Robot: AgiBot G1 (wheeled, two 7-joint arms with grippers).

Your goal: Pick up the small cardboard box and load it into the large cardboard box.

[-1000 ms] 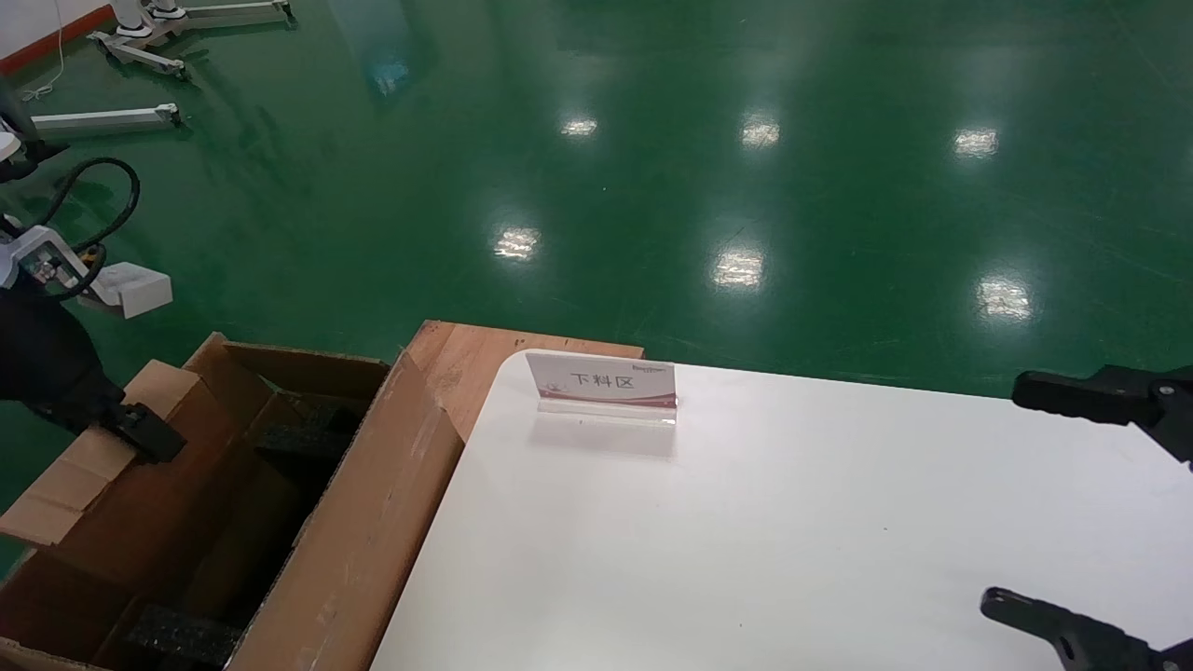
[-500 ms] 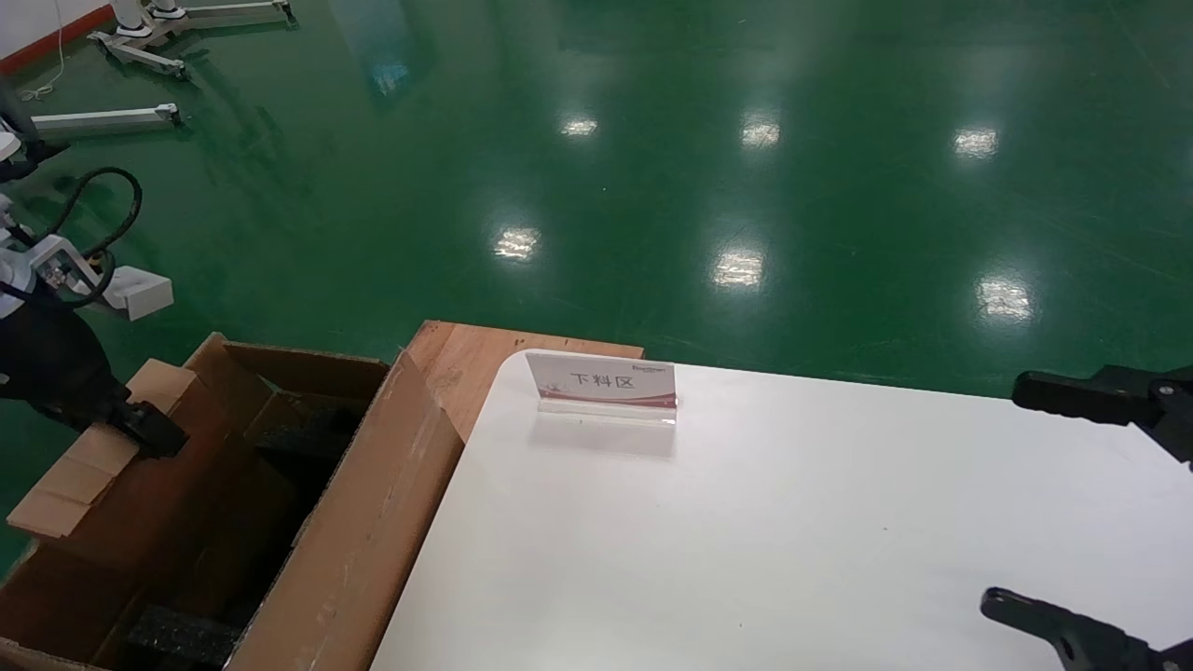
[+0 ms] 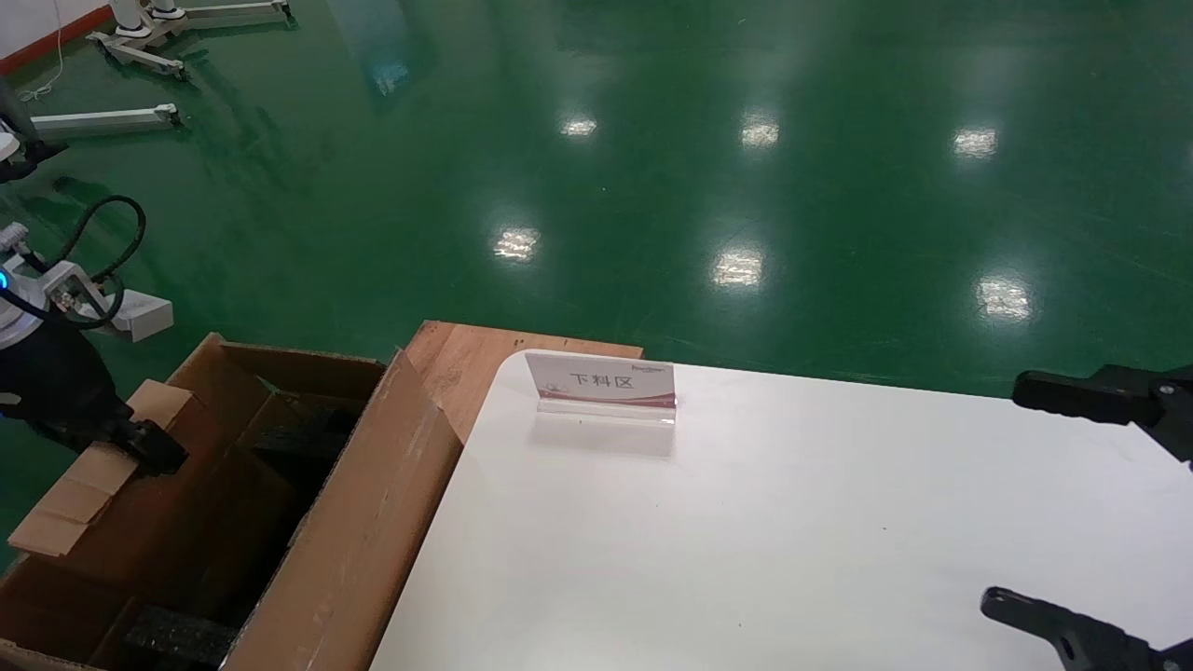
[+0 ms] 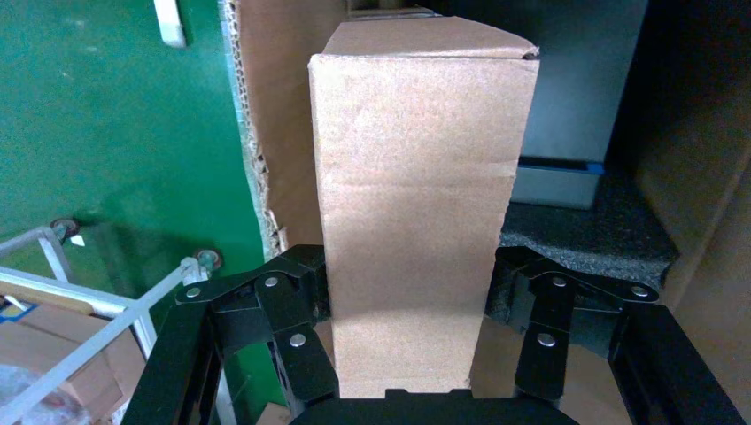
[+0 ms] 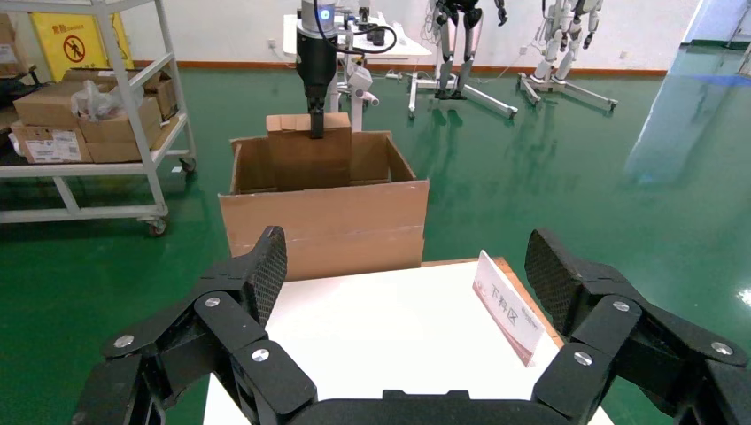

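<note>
Left gripper [image 4: 407, 310] clamped on the small box [image 4: 416, 204], one finger [image 4: 283, 310] pressed on each side. It holds the box over the open carton [image 3: 363, 522], above the carton's far-left part, with black foam [image 4: 584, 239] below. The carton stands on the floor, just beside the white table [image 3: 792, 540]. A sign [image 3: 603, 382] stands on the table. Right gripper [image 5: 403, 292] hovers over the table's right part, fingers spread wide, holding nothing.

Glossy green floor [image 3: 652, 140], white table [image 3: 792, 522]
</note>
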